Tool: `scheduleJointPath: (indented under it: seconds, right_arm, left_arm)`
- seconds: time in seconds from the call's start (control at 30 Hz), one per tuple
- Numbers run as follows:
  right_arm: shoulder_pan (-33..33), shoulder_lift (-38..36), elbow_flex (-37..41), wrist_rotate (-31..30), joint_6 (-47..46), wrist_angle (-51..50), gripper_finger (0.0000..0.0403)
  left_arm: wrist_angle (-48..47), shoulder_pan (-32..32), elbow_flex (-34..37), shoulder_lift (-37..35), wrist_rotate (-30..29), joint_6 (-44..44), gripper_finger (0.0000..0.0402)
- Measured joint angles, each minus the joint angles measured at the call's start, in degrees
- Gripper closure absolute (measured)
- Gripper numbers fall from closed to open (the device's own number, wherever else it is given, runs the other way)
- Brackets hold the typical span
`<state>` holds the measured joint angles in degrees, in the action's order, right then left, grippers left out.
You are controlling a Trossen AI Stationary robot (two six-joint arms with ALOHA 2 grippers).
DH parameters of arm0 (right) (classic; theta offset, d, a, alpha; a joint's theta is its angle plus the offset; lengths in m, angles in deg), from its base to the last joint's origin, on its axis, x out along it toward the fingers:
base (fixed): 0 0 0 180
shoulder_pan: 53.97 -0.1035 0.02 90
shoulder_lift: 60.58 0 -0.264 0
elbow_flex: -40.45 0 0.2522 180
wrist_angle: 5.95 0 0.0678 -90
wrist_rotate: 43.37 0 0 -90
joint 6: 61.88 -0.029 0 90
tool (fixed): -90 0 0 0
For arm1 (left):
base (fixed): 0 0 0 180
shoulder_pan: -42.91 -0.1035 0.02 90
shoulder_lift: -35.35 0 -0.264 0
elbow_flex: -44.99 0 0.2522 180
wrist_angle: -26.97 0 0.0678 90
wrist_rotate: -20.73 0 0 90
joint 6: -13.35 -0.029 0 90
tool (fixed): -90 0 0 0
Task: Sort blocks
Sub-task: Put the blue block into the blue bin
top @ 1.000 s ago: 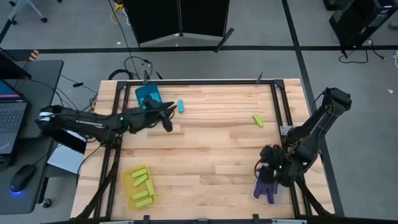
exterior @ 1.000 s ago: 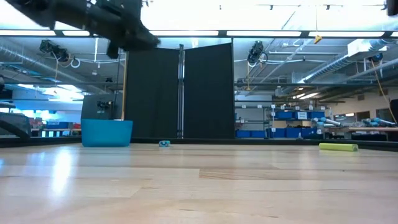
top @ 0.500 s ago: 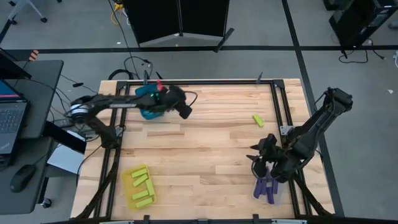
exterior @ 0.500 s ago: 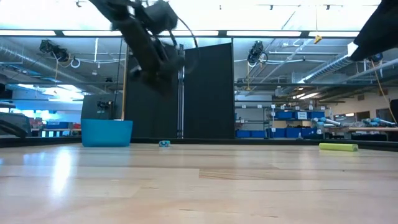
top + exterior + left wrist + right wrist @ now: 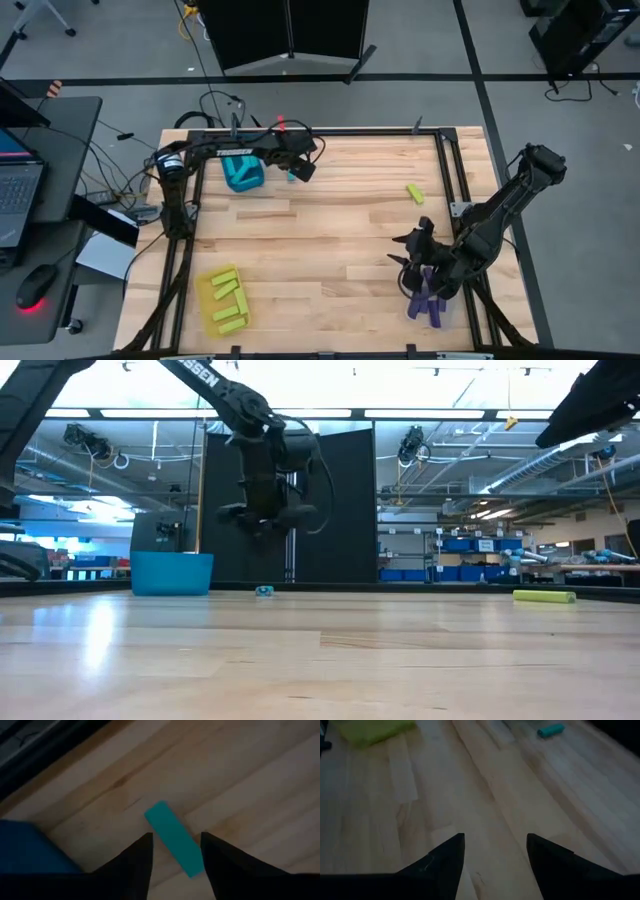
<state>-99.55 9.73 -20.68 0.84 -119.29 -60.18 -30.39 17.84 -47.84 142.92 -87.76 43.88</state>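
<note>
Lying flat on the bench [image 5: 330, 230] just beside the teal bin [image 5: 243, 172], a cyan block [image 5: 175, 838] is the piece in play: a small bar with flat faces and squared ends, seen in the left wrist view angled between that arm's two dark fingers. It looks stiff, light and smooth, probably plastic or painted wood, so it should neither bend nor crush, but it could skid or twist if pinched off-centre. The best hold is across its two long sides near the middle, with the fingers square to its length; as it lies askew to them now, a small wrist turn seems wise. The left claw [image 5: 300, 166] hovers above it, its fingers parted with a gap somewhat wider than the bar, holding nothing. Farther out, a lime block [image 5: 415, 193] lies alone near the bench's right side, more lime bars sit in the yellow bin [image 5: 205, 298] at the near left, and purple blocks [image 5: 428, 303] are gathered at the near right. The right claw [image 5: 412, 258] hangs just above those, partly open and empty.
</note>
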Motion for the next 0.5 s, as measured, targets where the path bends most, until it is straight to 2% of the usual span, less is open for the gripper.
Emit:
scheduleJointPath:
  seconds: [0.2, 0.3, 0.5]
  right_arm:
    - [-0.02, -0.07, 0.0, -3.35, 5.56, 0.16, 0.018]
    - [-0.02, -0.07, 0.0, -4.29, 7.69, 0.18, 0.0181]
    - [-0.02, -0.07, 0.0, -5.61, 9.64, 0.25, 0.0181]
  left_arm:
    - [0.74, -0.44, -0.09, 0.79, 5.17, 1.78, 0.0172]
    - [-0.26, -0.56, -0.09, 0.85, 4.69, 3.08, 0.015]
    - [0.68, -1.14, -0.04, 2.28, 5.13, 6.02, 0.0134]
